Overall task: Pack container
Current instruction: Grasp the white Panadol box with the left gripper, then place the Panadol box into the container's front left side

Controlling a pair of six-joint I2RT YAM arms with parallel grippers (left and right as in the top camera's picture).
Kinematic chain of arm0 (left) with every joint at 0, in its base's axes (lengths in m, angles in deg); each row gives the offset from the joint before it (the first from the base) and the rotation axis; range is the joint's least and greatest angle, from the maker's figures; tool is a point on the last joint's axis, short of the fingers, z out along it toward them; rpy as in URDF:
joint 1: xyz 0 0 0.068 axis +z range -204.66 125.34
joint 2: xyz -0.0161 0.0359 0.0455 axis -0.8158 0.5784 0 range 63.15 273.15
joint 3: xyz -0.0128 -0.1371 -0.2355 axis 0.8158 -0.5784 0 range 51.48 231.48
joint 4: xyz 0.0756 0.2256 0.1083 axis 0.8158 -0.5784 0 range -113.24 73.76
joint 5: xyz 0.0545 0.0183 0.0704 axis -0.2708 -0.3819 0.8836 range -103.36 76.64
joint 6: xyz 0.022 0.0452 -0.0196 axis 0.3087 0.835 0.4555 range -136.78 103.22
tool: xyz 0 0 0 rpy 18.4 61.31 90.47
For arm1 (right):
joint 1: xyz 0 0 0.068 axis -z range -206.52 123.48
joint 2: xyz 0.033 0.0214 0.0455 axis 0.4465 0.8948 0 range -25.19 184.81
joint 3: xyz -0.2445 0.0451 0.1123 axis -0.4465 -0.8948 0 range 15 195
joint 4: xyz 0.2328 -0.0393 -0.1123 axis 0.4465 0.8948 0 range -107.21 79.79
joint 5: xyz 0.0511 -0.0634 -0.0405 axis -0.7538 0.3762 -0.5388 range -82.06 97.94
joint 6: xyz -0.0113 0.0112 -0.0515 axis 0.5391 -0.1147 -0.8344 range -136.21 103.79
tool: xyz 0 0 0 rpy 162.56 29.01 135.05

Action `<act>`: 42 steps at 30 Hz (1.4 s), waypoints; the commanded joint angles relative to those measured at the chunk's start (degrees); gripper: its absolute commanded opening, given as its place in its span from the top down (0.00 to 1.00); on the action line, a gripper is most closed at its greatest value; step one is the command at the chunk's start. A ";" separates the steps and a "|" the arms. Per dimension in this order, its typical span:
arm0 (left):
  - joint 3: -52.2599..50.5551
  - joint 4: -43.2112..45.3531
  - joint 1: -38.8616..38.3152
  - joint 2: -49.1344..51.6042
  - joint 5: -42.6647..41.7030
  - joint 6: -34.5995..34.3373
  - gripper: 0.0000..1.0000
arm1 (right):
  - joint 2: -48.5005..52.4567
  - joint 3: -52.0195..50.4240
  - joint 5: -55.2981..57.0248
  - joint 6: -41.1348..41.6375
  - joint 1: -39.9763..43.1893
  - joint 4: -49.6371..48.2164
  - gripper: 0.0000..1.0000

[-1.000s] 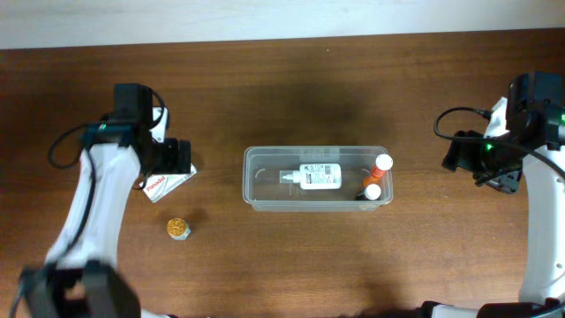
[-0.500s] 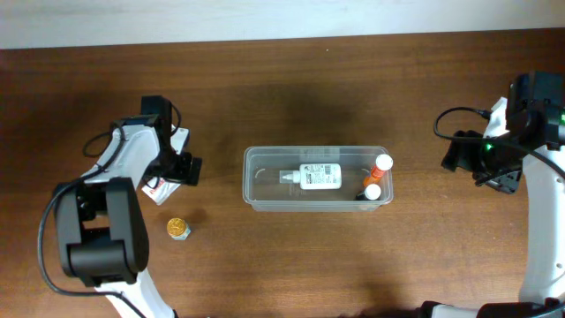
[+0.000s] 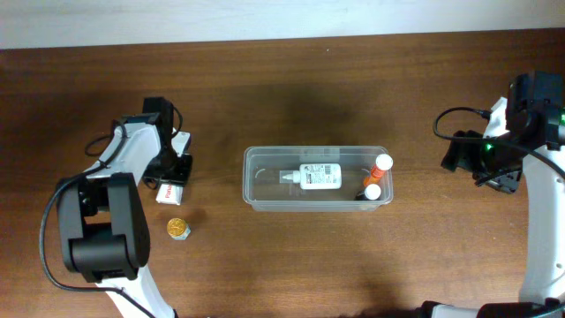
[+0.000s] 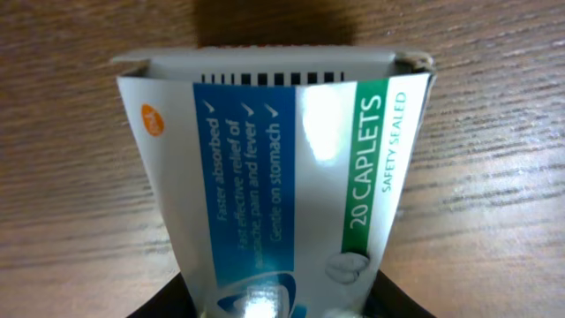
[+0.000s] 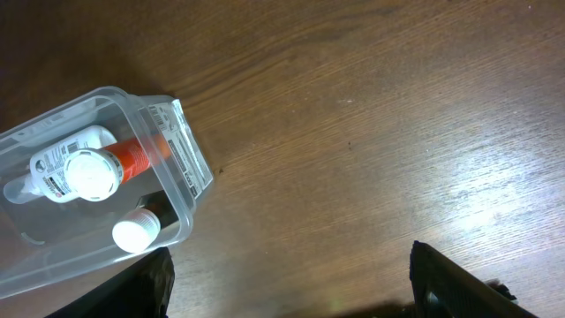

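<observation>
Container (image 3: pixel 261 190) sits at centre of overhead frame, bottles (image 3: pixel 320 177) inside. At frame left, left gripper (image 3: pixel 175 170) clamps caplet box (image 4: pixel 282 177) by one end, apparently for transfer. Right gripper (image 5: pixel 296 287) is parked at frame right, jaws spread, empty.

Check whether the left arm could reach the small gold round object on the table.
Likely yes: the small gold round object lies uncovered close to the left gripper, nothing between them. But that gripper seems shut on the white-and-blue cardboard caplet box.
</observation>
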 commanded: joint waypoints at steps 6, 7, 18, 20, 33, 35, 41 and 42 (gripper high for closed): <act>10.03 -5.09 -3.19 -8.59 -0.57 -1.86 0.57 | 0.15 0.33 -0.24 -0.61 0.26 -0.13 0.23; 10.67 -5.35 -4.22 -10.43 -1.75 -1.84 0.57 | 0.15 0.33 -0.24 -0.61 0.26 -0.13 0.23; 10.36 -6.29 -25.42 -20.59 -11.26 11.30 0.57 | 0.15 0.33 -0.24 -0.61 0.26 -0.20 0.23; 9.53 -6.40 -28.96 -19.74 -11.26 12.22 0.57 | 0.15 0.33 -0.24 -0.61 0.26 -0.20 0.23; 5.40 -1.18 -36.52 -13.16 -6.78 12.98 0.48 | 0.15 0.33 -0.24 -0.61 0.26 -0.07 0.23; 6.10 -1.27 -36.35 -13.51 -4.50 11.17 0.41 | 0.15 0.33 -0.24 -0.63 0.26 0.02 0.23; 7.72 -3.26 -33.22 -19.02 4.28 -0.63 0.28 | 0.15 0.33 -0.22 -0.63 0.26 0.02 0.23; 7.72 -3.72 -32.22 -20.44 4.26 -2.34 0.28 | 0.15 0.33 -0.22 -0.63 0.26 0.02 0.23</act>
